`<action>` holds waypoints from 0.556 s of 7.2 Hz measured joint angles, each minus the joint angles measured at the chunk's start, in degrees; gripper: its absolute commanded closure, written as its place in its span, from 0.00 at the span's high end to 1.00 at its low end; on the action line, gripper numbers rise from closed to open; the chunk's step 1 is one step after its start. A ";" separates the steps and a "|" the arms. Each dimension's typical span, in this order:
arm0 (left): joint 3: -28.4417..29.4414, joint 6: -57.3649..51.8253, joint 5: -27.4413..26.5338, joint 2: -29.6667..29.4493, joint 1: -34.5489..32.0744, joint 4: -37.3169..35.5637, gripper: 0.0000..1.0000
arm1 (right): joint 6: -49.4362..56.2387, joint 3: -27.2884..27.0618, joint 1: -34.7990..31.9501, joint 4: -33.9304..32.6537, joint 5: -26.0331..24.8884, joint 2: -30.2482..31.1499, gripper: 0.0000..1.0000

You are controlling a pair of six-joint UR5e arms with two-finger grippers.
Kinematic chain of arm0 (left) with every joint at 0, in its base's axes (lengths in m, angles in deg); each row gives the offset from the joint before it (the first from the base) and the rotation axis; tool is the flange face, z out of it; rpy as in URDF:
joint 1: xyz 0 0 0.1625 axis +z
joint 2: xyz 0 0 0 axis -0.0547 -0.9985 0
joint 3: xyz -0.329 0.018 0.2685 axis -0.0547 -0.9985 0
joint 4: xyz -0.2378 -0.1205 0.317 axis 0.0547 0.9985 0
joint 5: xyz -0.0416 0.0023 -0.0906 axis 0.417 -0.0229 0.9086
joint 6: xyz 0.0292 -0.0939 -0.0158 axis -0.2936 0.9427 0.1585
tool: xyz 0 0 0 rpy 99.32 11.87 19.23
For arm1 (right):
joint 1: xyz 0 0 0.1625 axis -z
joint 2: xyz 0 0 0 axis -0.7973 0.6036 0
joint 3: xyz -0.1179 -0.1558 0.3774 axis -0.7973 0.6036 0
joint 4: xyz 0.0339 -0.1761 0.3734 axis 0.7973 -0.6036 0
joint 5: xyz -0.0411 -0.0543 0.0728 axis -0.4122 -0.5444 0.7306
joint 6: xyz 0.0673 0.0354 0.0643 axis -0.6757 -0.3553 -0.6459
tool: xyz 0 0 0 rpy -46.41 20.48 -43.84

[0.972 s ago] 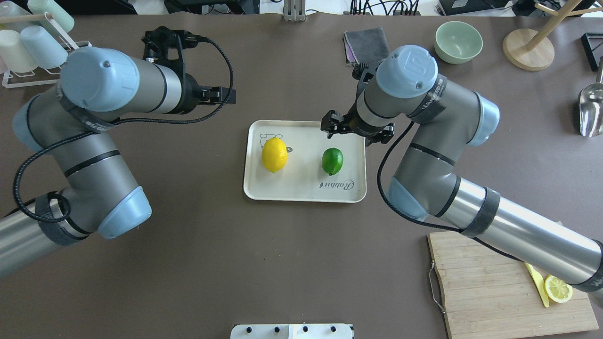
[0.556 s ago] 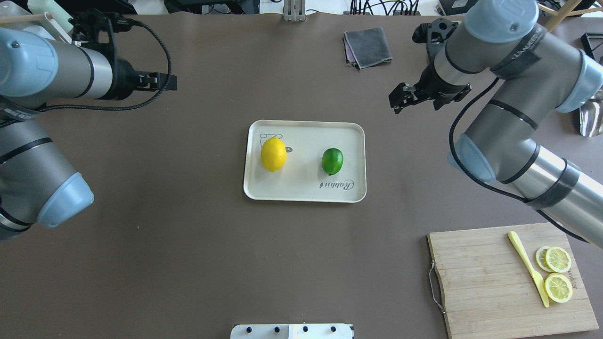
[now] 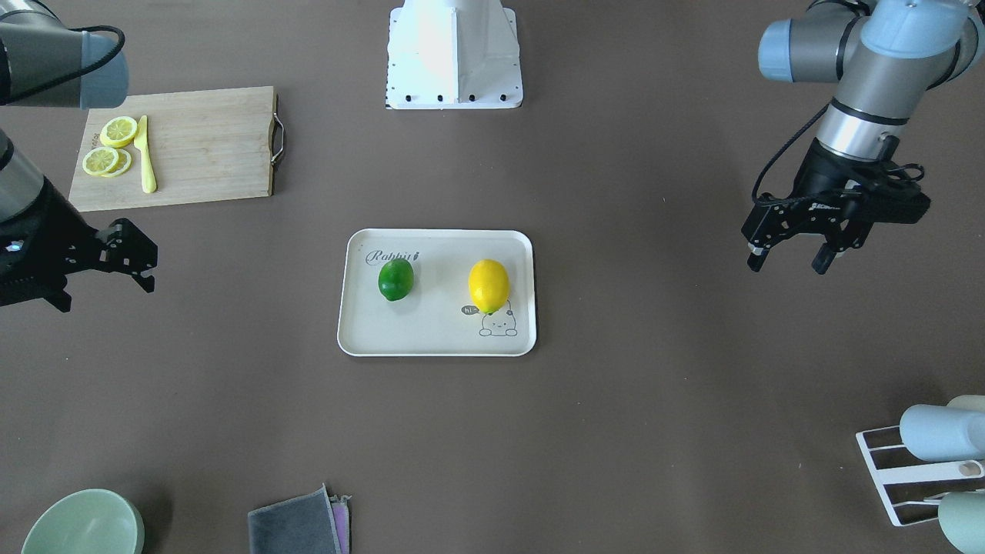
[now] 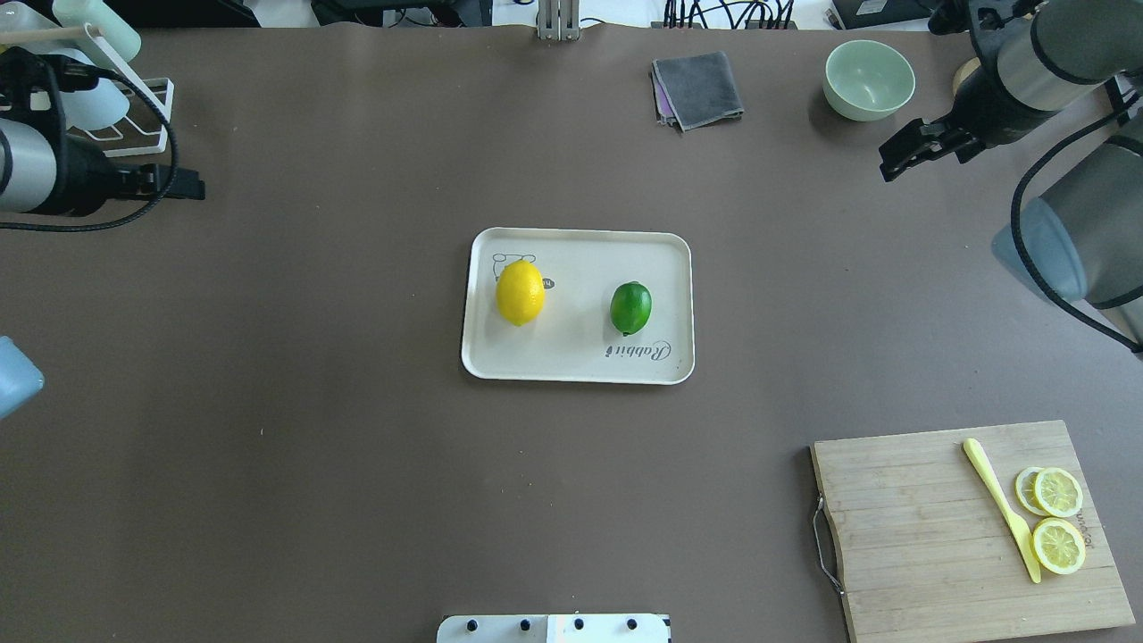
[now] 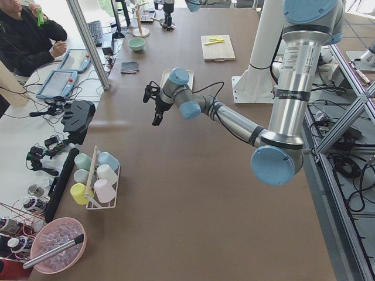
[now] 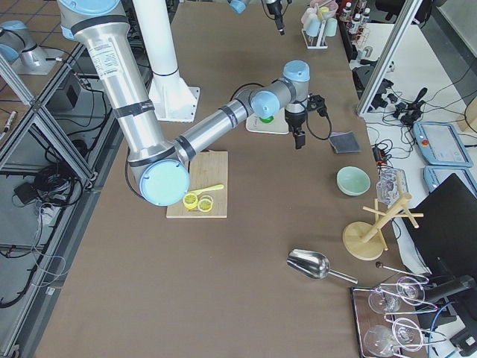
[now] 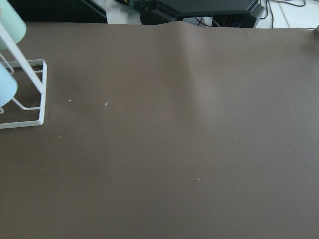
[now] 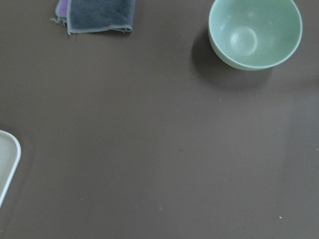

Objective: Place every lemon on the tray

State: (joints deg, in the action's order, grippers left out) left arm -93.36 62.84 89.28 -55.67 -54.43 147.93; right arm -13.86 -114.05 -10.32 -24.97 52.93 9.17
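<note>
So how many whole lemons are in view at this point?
2, both on the tray: the yellow lemon by the bunny drawing, the green lemon by the Rabbit script. None seen elsewhere.

Yellow lemon (image 4: pixel 520 293), green lemon (image 4: pixel 630 307) apart on tray (image 4: pixel 579 366).

The flat beige rectangular tray (image 4: pixel 580 357) sits at the centre of the brown desk (image 4: pixel 357 464). Two items rest on it, apart from each other: the bright yellow lemon (image 4: pixel 520 293) touching the bunny drawing, and the dark green lemon (image 4: pixel 630 307) just beside the "Rabbit" script. The left pincer (image 4: pixel 189 188) and the right pincer (image 4: pixel 896 161) hang near opposite desk ends, well apart from the tray.
</note>
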 measured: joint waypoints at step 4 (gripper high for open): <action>5.37 -31.33 20.17 9.86 -24.25 -2.67 0.98 | 23.21 -1.04 -13.01 -0.50 1.81 15.46 1.00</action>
State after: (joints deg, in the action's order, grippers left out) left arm -87.99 31.51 109.45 -45.80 -78.68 145.26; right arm 9.35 -115.09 -23.33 -25.47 54.75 24.62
